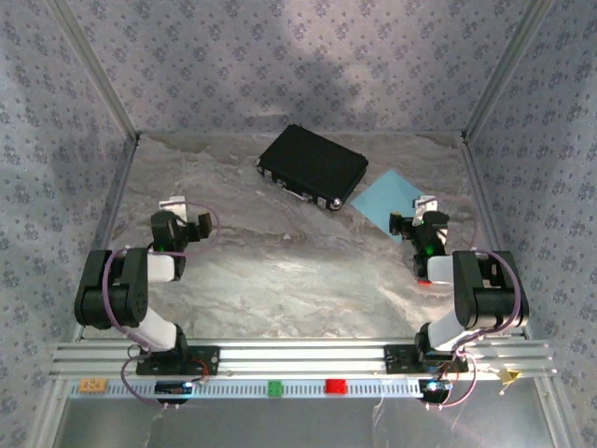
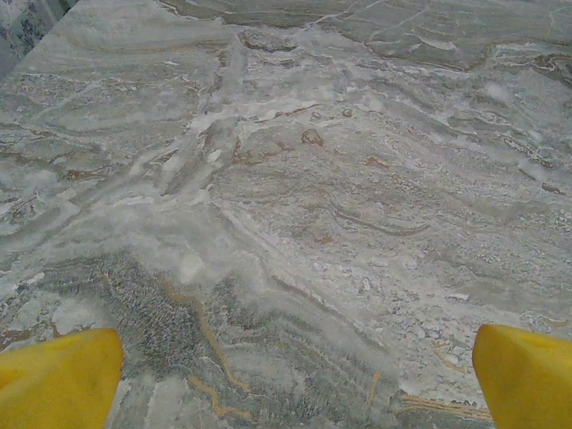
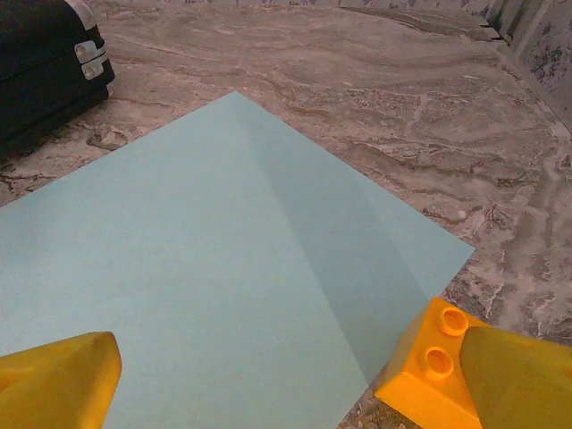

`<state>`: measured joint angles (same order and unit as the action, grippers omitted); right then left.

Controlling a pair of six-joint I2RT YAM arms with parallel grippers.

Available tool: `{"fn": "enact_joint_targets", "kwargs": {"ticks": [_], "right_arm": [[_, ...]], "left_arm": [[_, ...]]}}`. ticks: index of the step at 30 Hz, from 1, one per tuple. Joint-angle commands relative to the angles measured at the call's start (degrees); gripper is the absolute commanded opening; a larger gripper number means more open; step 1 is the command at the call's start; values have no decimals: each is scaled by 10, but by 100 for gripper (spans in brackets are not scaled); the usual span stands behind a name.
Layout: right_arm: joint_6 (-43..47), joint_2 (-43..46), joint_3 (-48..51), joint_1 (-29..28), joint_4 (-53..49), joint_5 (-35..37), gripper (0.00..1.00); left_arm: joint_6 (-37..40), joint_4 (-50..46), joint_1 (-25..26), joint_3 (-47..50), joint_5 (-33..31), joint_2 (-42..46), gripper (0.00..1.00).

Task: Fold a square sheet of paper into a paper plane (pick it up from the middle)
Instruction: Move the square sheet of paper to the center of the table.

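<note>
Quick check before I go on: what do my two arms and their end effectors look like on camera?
The left arm and right arm match: black joints, white links, thin purple cables looping alongside. The left end effector and right end effector carry blunt yellow fingertips.

Black case (image 1: 312,166) (latched, seemingly), orange block (image 3: 429,365)

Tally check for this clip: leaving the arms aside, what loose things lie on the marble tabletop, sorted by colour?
Black: 1, the case
Light blue: 1, the sheet of paper
Orange: 1, the small block
Red: 1, an object partly hidden under the right arm
Total: 4
</note>
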<state>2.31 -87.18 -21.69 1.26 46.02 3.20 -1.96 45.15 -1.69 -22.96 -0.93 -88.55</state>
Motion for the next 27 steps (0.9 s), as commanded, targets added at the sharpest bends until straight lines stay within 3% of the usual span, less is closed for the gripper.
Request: {"fn": "enact_joint_targets", "kwargs": {"ticks": [1, 27], "right_arm": [[-9, 0, -9, 4, 0, 1, 99], [-3, 2, -5, -4, 7, 15, 99]], "left_arm": [[5, 12, 3, -9, -2, 6, 100], [9, 19, 3, -4, 9, 8, 100]]}}
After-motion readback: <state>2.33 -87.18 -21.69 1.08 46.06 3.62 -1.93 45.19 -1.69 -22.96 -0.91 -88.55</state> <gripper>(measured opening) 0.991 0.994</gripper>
